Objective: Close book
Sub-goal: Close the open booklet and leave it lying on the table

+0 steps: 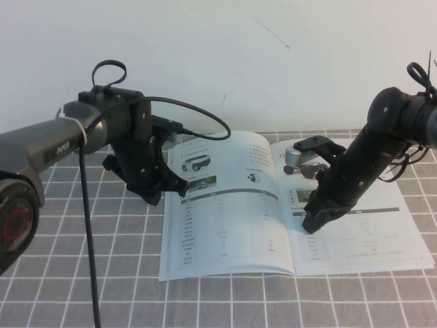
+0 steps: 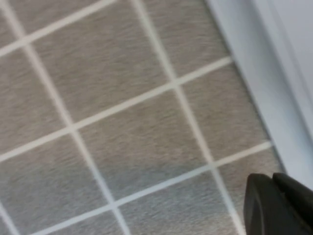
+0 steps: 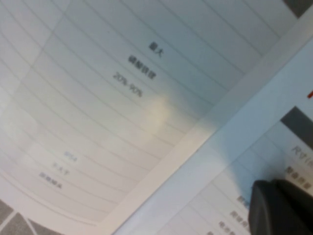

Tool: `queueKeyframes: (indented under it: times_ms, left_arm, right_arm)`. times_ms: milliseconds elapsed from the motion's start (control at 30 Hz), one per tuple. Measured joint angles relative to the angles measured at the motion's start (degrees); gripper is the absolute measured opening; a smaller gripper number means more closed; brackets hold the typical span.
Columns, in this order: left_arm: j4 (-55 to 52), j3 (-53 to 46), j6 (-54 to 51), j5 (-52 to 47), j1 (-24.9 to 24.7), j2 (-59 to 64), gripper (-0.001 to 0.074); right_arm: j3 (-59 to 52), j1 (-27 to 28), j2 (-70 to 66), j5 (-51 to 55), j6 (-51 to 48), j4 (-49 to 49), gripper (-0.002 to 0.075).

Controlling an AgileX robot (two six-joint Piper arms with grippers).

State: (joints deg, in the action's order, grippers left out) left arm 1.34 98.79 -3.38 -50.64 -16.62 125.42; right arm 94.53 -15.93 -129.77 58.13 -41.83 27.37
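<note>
**Book lay open between two arms on checked desk**

The book [image 1: 270, 225] lay flat and open on the grey checked desk [image 1: 225, 301], printed pages up; its spine [image 1: 281, 198] ran from the near side toward the white wall [image 1: 218, 61], so that the spread's long axis ran left to right across the desk. The left page [image 1: 218, 212] bowed up a little toward the spine; the right page [image 1: 372, 236] reached close to the right border of the high view. The far edge of the book lay near the foot of the wall; bare checked cloth lay open along the whole near edge and to the left of the book.

The right tool [image 1: 316, 220] pointed down onto the right page just beside the spine, its arm slanting in from the far right; the right wrist view showed ruled lines of print on the book [image 3: 122, 98] close beneath the right tool [image 3: 279, 208]; whether it was wide or narrow could not be told.

The left tool [image 1: 171, 186] hung low at the far left corner of the book, by the outer edge of the left page; in the left wrist view only a dark tip of the left tool [image 2: 276, 205] showed above the cloth, and its opening could not be told. A black cable [image 1: 87, 239] dropped from the left arm across the near left of the desk.
</note>
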Motion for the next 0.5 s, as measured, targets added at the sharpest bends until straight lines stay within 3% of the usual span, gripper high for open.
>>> queueKeyframes:
  times_ms: [333,500]
  left_arm:
    - [0.5,0.0,0.9,0.7,0.1,1.5,-0.0003]
    - [10.8,0.0,-5.8,0.7,0.1,1.6,-0.0003]
  right_arm:
    - [0.0,0.1,0.0,0.0,0.3,0.0,-0.0003]
    - [0.0,0.1,0.0,0.0,0.3,0.0,-0.0003]
